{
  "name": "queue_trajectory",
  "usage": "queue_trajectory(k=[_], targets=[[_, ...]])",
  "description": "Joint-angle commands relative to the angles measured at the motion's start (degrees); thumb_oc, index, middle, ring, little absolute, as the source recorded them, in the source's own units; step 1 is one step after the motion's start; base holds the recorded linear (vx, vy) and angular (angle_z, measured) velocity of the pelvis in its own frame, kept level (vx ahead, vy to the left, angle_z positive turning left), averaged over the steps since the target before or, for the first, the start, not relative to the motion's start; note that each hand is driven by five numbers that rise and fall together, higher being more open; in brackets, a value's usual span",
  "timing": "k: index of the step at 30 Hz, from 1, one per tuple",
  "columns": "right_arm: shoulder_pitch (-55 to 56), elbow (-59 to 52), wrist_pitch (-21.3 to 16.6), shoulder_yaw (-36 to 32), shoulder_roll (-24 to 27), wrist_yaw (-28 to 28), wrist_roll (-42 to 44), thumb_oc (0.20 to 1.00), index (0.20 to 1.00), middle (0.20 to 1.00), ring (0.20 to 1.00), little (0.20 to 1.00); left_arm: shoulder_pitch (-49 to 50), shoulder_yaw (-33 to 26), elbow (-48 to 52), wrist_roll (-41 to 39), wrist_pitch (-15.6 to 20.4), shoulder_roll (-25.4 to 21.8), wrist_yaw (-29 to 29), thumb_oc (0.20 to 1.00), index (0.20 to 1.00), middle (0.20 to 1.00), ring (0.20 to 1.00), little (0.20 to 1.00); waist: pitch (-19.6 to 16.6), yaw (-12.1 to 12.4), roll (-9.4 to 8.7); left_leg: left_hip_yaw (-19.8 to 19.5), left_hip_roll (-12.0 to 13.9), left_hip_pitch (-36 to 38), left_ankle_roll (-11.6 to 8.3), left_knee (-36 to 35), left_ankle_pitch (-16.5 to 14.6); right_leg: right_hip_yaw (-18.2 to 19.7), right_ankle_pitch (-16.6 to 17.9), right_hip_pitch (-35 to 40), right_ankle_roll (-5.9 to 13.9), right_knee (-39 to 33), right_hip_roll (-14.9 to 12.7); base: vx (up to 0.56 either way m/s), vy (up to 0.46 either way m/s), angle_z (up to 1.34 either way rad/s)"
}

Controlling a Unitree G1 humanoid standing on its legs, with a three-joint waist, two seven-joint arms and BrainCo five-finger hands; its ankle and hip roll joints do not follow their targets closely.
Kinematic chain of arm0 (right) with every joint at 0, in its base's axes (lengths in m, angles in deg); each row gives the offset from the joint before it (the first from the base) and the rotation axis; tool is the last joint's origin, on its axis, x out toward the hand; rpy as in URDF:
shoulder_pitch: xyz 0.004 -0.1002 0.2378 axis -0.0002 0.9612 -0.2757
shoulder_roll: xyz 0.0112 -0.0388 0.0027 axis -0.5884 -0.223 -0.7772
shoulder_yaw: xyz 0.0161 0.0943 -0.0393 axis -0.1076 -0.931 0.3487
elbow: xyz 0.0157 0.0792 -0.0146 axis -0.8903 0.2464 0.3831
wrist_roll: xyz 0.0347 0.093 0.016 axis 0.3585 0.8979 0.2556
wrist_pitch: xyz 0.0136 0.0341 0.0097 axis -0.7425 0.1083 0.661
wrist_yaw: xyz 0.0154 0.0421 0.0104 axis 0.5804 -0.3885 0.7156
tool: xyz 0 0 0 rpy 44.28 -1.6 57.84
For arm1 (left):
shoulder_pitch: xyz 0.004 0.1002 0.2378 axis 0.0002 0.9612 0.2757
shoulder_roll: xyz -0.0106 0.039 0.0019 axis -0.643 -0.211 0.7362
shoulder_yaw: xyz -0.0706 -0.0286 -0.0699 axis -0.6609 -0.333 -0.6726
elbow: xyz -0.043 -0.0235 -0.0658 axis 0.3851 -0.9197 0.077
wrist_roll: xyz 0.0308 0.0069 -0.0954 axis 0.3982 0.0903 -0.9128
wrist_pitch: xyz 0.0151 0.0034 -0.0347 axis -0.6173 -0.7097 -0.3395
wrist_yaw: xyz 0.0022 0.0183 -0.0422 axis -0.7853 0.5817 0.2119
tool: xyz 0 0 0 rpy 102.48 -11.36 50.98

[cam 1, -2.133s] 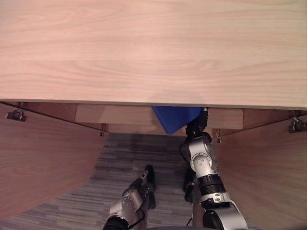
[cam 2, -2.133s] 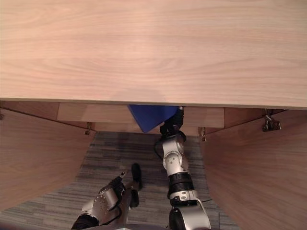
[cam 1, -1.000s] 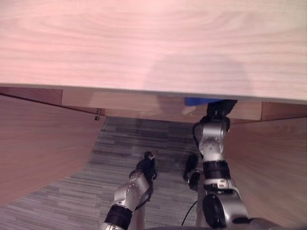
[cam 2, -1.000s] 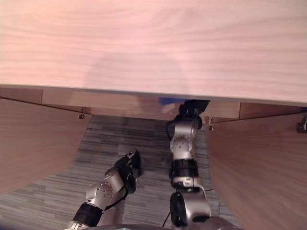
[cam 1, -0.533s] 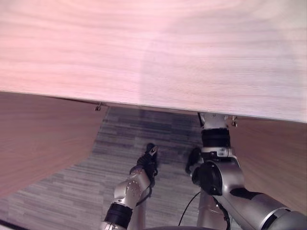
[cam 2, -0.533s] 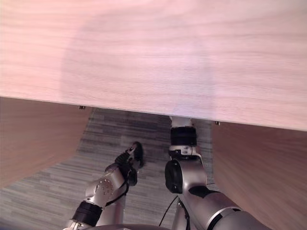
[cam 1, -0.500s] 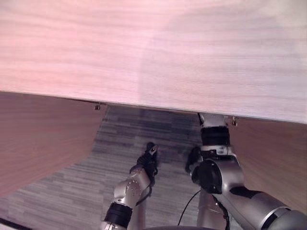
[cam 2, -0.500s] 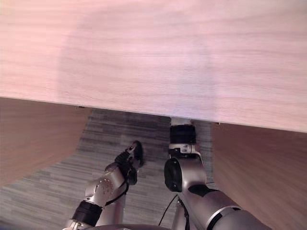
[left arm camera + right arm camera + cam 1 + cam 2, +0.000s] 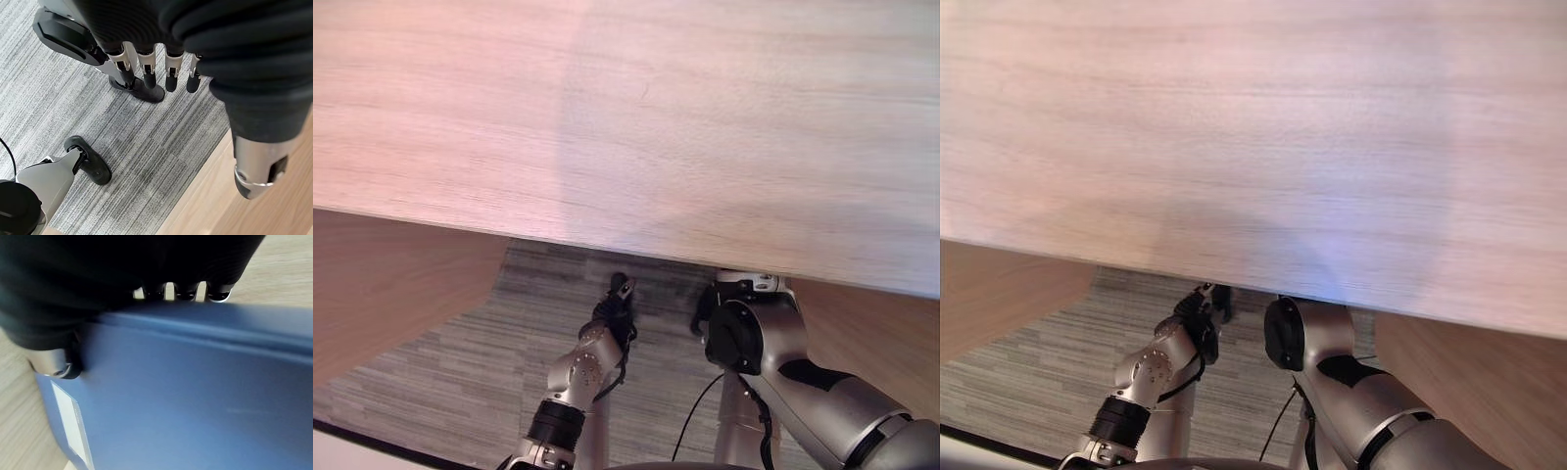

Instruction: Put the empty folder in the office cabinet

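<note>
The right hand (image 9: 73, 303) grips the blue folder (image 9: 195, 396), fingers (image 9: 217, 294) over its top edge and thumb against its face, light wood just beyond the fingertips. If the grip slips or the folder catches on the cabinet (image 9: 626, 117), it could drop. The left hand (image 9: 156, 49) hangs empty, fingers relaxed, above the carpet (image 9: 73, 107).

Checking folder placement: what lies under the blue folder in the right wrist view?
Light wood shows beside and beyond the blue folder. The right hand grips its edge; the surface directly beneath is covered.
</note>
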Motion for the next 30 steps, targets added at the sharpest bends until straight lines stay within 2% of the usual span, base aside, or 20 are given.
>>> queue_trajectory(k=[1, 6, 11, 18, 30], targets=[[-6.4, -5.2, 0.2, -1.6, -14.3, 5.6, 2.0, 1.000, 1.000, 1.000, 1.000, 1.000, 1.9, 1.8, -0.9, -1.3, 0.2, 3.5, -1.0, 1.000, 1.000, 1.000, 1.000, 1.000, 2.9, -0.9, 1.33, -1.3, 0.2, 3.0, -0.21, 3.1, -4.6, -1.8, 1.2, 5.7, 5.25, -3.1, 1.8, 0.00, 0.000, 0.00], [-4.7, -3.0, 3.0, -0.5, -15.6, 8.2, 6.2, 1.000, 1.000, 1.000, 1.000, 1.000, 2.2, 2.0, -1.2, -2.1, 0.1, 3.2, -2.2, 1.000, 1.000, 1.000, 1.000, 1.000, 2.6, -1.1, 1.10, -1.9, 0.1, 4.4, -0.23, 1.8, -3.9, -1.2, 2.3, 7.3, 5.42, -5.0, 2.4, -0.02, 0.013, -0.04], [-2.3, -0.9, 4.5, -0.3, -16.5, 7.7, 7.7, 1.000, 1.000, 1.000, 1.000, 1.000, 3.5, 2.2, -2.1, -2.2, 0.2, 2.8, -3.0, 1.000, 1.000, 1.000, 1.000, 1.000, 1.5, -1.1, 0.87, -1.9, -0.1, 8.1, -0.23, -1.4, -3.4, -1.3, 3.2, 10.8, 5.52, -8.3, 3.2, 0.00, 0.014, -0.03], [1.5, 1.4, 5.7, -0.8, -17.4, 8.2, 9.3, 1.000, 1.000, 1.000, 1.000, 1.000, 6.7, 2.1, -3.3, -1.6, -0.2, 1.5, -3.3, 1.000, 1.000, 1.000, 1.000, 1.000, 1.0, -1.2, 1.16, -2.2, -0.6, 17.5, -0.66, -9.6, -1.5, -2.1, 5.7, 21.0, 6.33, -17.6, 4.9, -0.01, 0.021, -0.06], [5.6, 4.6, 7.5, -1.8, -18.7, 10.3, 10.9, 1.000, 1.000, 1.000, 1.000, 1.000, 9.8, 1.9, -5.6, -1.1, -1.2, 0.4, -3.6, 1.000, 1.000, 1.000, 1.000, 1.000, 1.5, -1.2, 1.73, -2.0, -1.6, 28.4, -1.30, -17.9, 1.1, -3.5, 9.6, 33.2, 7.34, -28.3, 5.9, 0.00, 0.004, -0.01]])
